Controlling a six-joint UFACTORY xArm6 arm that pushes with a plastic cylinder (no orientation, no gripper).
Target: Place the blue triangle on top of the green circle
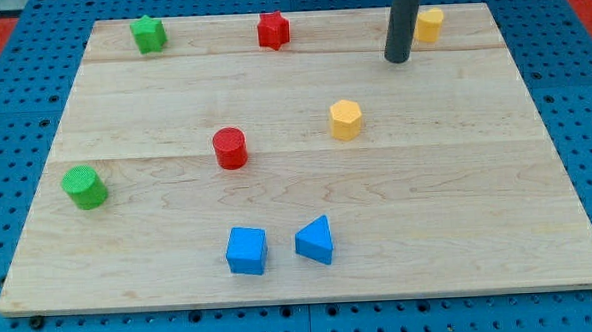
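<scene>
Camera view shows a pale wooden bench of planks resting on a blue perforated base, with my tip, the lower end of a straight dark rod, set down near the view's top right. There is no gripper on this arm, only the rod, so nothing is held and nothing opens or closes. My tip stands just beside a small yellow block, which lies to its right and slightly toward the view's top; the rod partly hides this block, so I cannot tell its shape or whether the two touch. The blue triangle block sits near the view's bottom, a little right of centre, well apart from my tip. Just to its left, close but apart, lies a blue cube block. The green circle block, a short cylinder, rests near the view's left edge, well apart from the blue triangle. A red cylinder block stands between them toward the middle. A yellow hexagonal block lies right of centre. Along the view's top sit a green star-shaped block at the left and a red star-shaped block near the middle.
</scene>
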